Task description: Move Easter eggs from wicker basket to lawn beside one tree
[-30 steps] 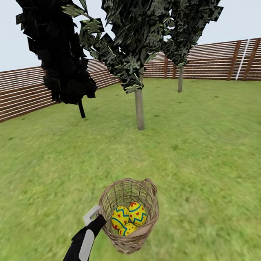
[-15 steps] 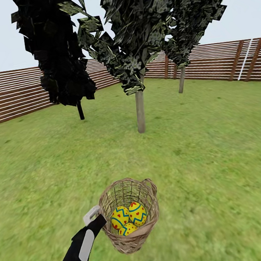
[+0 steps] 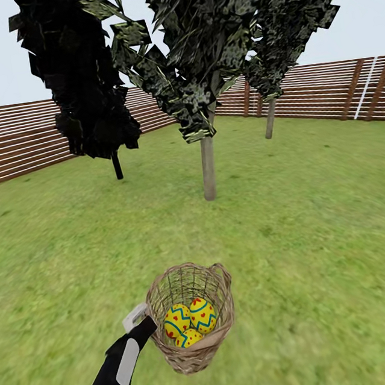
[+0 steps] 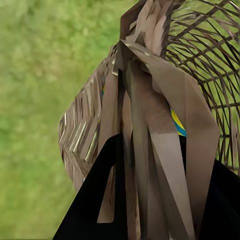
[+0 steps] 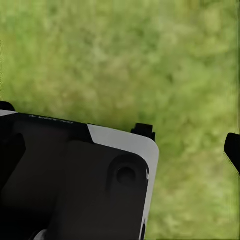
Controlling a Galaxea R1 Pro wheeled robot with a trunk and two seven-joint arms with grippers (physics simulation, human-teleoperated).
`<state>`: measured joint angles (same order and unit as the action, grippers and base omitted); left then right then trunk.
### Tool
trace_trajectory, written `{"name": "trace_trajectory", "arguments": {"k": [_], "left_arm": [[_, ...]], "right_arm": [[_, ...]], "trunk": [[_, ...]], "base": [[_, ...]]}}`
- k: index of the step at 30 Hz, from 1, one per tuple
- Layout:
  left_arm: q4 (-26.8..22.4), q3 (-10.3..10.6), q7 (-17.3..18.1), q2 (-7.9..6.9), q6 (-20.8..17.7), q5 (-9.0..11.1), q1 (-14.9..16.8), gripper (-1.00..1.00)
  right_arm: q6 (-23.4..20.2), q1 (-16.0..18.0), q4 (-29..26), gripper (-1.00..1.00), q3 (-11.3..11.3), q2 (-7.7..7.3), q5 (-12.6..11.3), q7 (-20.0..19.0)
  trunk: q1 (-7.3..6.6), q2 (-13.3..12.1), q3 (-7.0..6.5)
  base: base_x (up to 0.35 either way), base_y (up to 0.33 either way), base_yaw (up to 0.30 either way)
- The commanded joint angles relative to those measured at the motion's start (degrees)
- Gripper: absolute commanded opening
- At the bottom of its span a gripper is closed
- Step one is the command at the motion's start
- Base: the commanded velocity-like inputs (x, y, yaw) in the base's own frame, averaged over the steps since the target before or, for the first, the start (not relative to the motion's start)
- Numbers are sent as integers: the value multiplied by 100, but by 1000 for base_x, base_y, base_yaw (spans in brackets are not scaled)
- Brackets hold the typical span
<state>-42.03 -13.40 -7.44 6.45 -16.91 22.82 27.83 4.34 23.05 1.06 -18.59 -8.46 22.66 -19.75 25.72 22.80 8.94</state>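
Note:
The wicker basket (image 3: pixel 193 314) hangs tilted above the lawn (image 3: pixel 321 248), carried by my left gripper (image 3: pixel 146 323), which is shut on its rim. Three yellow Easter eggs (image 3: pixel 190 323) with blue zigzags and red spots lie together in its bottom. In the left wrist view the black fingers (image 4: pixel 92 200) clamp the braided rim (image 4: pixel 150 150), and a sliver of an egg (image 4: pixel 177 125) shows through the weave. A pale-trunked tree (image 3: pixel 208 166) stands straight ahead, a few metres off. My right gripper (image 5: pixel 187 140) is open over bare grass.
A second pale-trunked tree (image 3: pixel 270 118) stands farther back on the right, and a dark tree with a thin black trunk (image 3: pixel 117 166) on the left. A brown slatted fence (image 3: pixel 15 140) rings the garden. Open grass lies between me and the trees.
The whole view has shifted: the trees have come slightly nearer and their trunk bases sit lower in the picture. The basket, eggs and left arm keep the same place in the view.

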Motion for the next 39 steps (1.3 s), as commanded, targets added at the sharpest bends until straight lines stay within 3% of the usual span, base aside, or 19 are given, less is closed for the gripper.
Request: {"name": "trace_trajectory", "arguments": {"k": [1,7,21,39], "left_arm": [[-16,-14,-29,6,-31,74,4,-100],[-9,-14,-29,13,-31,74,6,-100],[-8,-14,-29,15,-31,74,5,-100],[-7,-14,-29,32,-31,74,7,-100]], "right_arm": [[29,7,72,100,-49,0,59,-12],[40,-431,236,100,-57,111,30,-7],[34,-768,248,100,-54,229,33,-3],[32,-776,184,100,-66,222,42,67]], "trunk": [[7,12,11],[7,12,11],[7,12,11],[7,12,11]], "base": [[329,0,0],[329,0,0],[329,0,0],[328,0,0]]}}
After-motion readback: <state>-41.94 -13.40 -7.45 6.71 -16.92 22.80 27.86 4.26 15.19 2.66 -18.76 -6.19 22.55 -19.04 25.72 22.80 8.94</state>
